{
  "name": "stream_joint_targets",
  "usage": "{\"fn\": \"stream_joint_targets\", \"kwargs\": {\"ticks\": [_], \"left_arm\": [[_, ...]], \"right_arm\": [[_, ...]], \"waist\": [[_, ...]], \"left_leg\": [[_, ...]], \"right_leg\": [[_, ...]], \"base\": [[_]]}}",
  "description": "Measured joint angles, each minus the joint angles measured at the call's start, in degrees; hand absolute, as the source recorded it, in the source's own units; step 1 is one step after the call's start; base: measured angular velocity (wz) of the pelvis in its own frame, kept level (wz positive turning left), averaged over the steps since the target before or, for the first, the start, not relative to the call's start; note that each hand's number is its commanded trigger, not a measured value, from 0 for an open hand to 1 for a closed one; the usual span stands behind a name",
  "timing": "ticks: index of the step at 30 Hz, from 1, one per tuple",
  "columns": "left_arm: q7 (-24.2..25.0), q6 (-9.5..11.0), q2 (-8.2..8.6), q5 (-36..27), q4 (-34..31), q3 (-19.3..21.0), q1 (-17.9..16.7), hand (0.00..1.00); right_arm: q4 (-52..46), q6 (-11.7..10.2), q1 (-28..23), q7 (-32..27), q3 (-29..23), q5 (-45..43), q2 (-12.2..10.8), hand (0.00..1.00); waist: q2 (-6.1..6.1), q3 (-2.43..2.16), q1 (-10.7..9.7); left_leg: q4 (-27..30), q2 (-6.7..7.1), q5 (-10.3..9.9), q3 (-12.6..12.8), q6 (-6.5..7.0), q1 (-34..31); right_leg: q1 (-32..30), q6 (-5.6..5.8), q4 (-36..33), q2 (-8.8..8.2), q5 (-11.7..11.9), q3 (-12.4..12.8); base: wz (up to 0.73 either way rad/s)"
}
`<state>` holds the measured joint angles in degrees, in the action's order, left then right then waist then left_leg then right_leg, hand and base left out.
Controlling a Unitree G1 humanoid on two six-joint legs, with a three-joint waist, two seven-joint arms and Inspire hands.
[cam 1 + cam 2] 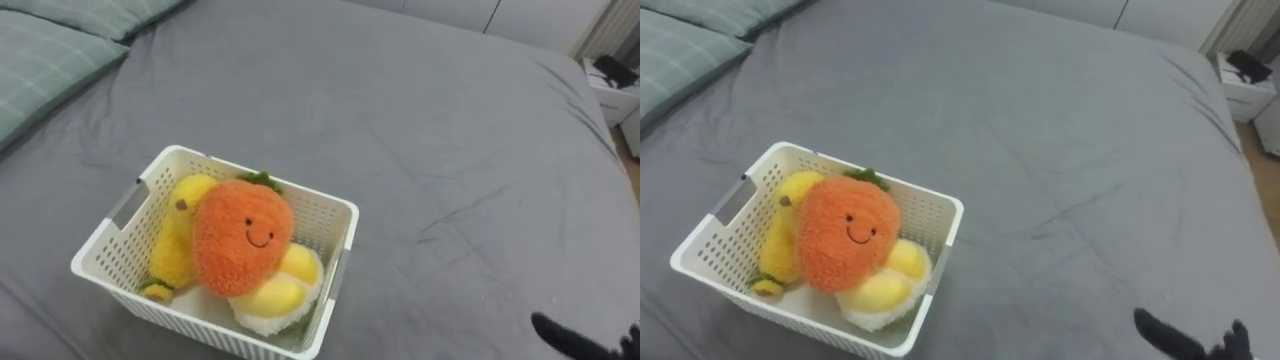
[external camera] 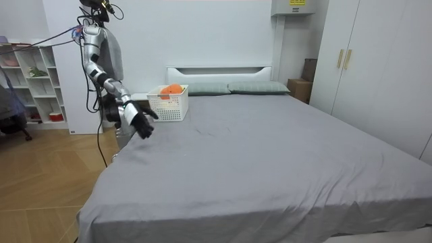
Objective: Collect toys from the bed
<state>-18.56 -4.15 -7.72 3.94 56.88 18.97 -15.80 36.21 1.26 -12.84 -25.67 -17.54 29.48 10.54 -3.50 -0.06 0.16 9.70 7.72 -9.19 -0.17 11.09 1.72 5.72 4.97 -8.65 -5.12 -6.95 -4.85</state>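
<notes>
right hand [image 1: 572,339] spread, basket [image 1: 150,305] of toys [image 1: 243,235] well apart

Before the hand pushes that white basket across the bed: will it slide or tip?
Probably slides rather than tips: the basket looks wide and low. Likely light: perforated walls, only plush toys inside. The soft bedsheet may bunch ahead of it, so it could drag.

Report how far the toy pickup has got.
Done: the orange plush, banana plush and yellow-and-white plush sit in the white basket on the bed. In hand: nothing; the right hand is open. Left: apparently nothing, every toy in sight is inside.
</notes>
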Motion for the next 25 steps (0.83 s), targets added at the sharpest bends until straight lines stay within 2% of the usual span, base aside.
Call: {"fn": "stream_joint_targets", "kwargs": {"ticks": [3, 6, 11, 14, 18, 25], "left_arm": [[0.0, 0.0, -0.03, 0.0, 0.1, 0.0, -0.2, 0.00], [0.4, 0.0, -0.01, 0.0, 0.0, 0.1, -0.4, 0.00], [2.9, 0.0, 0.00, 0.1, 0.0, 0.0, 0.4, 0.00], [4.2, 0.0, 0.38, 0.1, 0.8, -0.2, 1.0, 0.00], [4.4, -0.1, 0.81, 0.1, 1.8, -1.3, 1.8, 0.00], [4.4, 0.0, 2.16, -2.2, 2.9, -4.3, 2.0, 0.00]], "right_arm": [[7.2, -0.8, 0.0, -0.1, -1.4, 4.4, -0.1, 0.00], [15.9, -1.1, -0.6, 0.3, -4.2, 8.8, -1.2, 0.00], [26.3, -1.0, -1.3, 4.3, -4.0, 8.9, -1.9, 0.00], [29.7, 0.0, -2.1, 7.8, -3.8, 8.2, -2.5, 0.00], [33.1, 0.1, -1.9, 11.0, -1.4, 8.0, -3.2, 0.00], [37.6, 0.3, 1.5, 18.6, 5.0, 2.5, -4.2, 0.00]], "waist": [[0.03, 0.03, -0.7], [0.06, 0.04, -1.6], [0.35, 0.07, -2.5], [0.74, 0.05, -2.5], [1.10, 0.04, -1.8], [2.11, 0.22, -1.4]], "left_leg": [[-0.1, -0.01, 0.0, 0.0, -0.02, -0.1], [-0.1, -0.01, -0.1, -0.1, -0.06, 0.0], [-0.1, -0.01, -0.6, -0.2, -0.39, -0.1], [0.0, 0.00, -0.6, -0.2, -0.37, -0.1], [0.0, 0.01, -0.4, 0.0, -0.09, 0.0], [-0.2, 0.02, -0.6, 0.0, -0.36, 0.4]], "right_leg": [[-0.2, -0.07, 0.0, 0.05, 0.0, 0.2], [-0.1, -0.13, -0.1, 0.09, -0.1, 0.1], [-0.2, -0.15, -0.3, 0.13, -0.1, 0.1], [-0.3, -0.21, -0.4, 0.13, -0.2, 0.1], [-0.1, -0.23, -0.1, 0.11, -0.2, 0.1], [0.4, -0.34, 0.0, 0.09, -0.3, 0.0]], "base": [[0.00], [-0.02], [0.00], [0.00], [-0.02], [0.00]]}}
